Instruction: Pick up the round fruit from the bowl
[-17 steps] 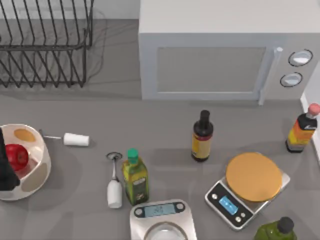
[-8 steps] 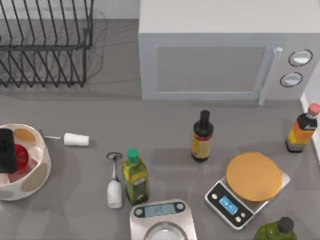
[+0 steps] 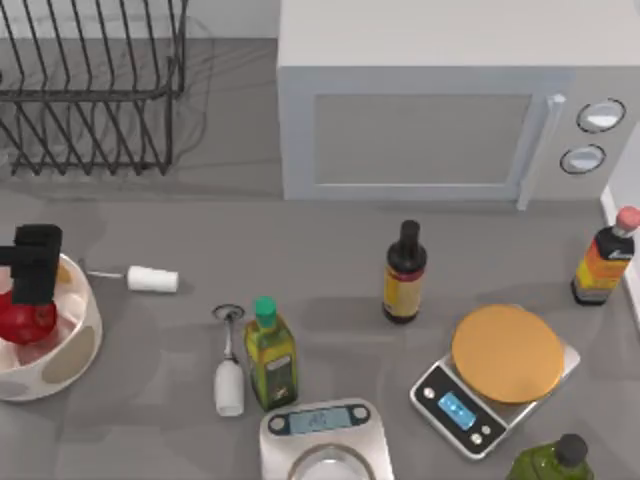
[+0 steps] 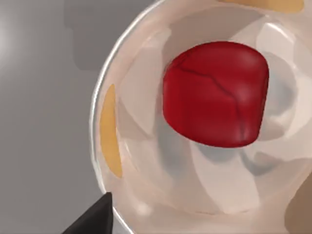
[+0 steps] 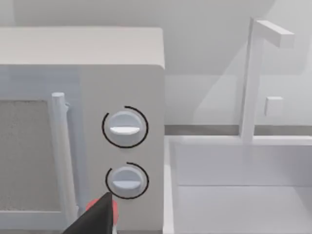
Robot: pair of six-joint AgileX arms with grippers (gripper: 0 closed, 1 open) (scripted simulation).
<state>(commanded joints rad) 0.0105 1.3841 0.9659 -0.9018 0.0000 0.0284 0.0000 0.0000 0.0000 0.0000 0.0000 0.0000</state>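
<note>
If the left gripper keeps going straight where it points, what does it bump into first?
Most likely the round fruit. The left wrist view looks down into the bowl, with the fruit lying nearly in the middle of it. In the top view the left gripper hangs over the bowl's far rim, so depth is uncertain.

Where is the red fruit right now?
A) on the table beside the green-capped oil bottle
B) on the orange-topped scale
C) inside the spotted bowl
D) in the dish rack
C: the red fruit lies inside the spotted bowl at the table's left, under the left gripper.
</note>
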